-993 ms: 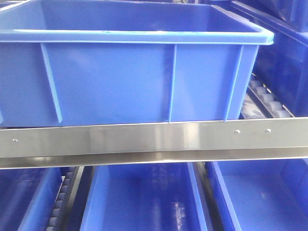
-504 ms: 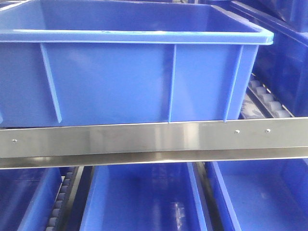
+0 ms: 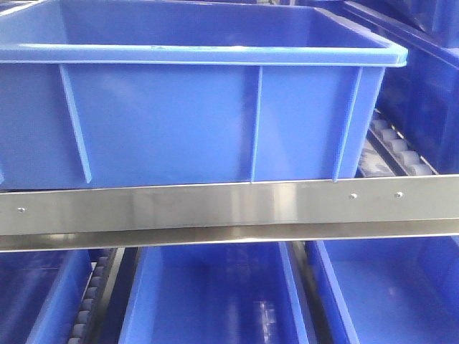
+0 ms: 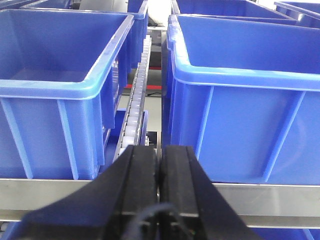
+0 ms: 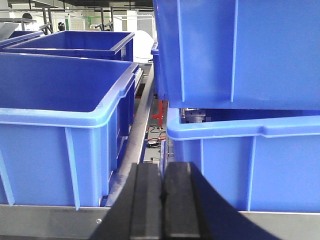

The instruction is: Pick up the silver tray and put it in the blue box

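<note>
Facing blue box [image 3: 179, 122] on steel rail [image 3: 229, 204], narrower bins [image 3: 215, 294] beneath

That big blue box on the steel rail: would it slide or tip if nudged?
The blue box looks like smooth plastic on a polished steel rail, so it would probably slide. Its wide shape likely resists tipping. The ribbed walls suggest stiffness.

Looked like a warehouse or factory storage area: flow racks with rows of white roller tracks [image 4: 134, 112] just ahead of the left wrist camera, stainless steel rails [image 3: 229, 208] across the rack fronts, and many identical blue plastic crates [image 3: 193, 107] lined up on two levels. Beyond the right wrist camera, past the stacked bins [image 5: 240, 50], showed an open industrial hall [image 5: 100, 15] with bright overhead lighting and metal framework.
</note>
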You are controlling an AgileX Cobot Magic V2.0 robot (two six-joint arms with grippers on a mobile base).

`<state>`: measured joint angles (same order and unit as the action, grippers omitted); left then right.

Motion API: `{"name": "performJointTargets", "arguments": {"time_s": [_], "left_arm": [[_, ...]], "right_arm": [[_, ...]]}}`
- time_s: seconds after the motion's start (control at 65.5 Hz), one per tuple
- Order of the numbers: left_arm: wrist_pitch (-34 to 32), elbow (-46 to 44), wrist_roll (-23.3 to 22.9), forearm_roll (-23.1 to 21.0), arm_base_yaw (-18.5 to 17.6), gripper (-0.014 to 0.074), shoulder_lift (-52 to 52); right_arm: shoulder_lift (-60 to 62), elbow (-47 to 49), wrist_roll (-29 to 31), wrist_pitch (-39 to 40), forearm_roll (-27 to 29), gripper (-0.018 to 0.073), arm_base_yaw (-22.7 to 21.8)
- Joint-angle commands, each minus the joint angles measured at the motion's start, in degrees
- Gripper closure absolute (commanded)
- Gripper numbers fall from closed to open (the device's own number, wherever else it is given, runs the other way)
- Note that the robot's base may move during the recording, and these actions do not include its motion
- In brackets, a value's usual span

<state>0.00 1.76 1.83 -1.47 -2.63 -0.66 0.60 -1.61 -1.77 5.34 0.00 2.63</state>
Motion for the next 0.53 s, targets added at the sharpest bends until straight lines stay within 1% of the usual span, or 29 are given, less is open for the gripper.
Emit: {"name": "performJointTargets", "arguments": {"time_s": [0.0, 0.519], "left_arm": [[-4.9, 1.0, 0.1, -0.5, 0.0, 0.0603, -0.9], [-4.9, 1.0, 0.1, -0.5, 0.0, 0.0603, -0.9]], "right_arm": [[0.9, 1.0, 0.0, 4.8, -0.6, 0.0501, -0.3], [0.9, 1.0, 0.0, 4.8, -0.6, 0.0501, -0.3]]}}
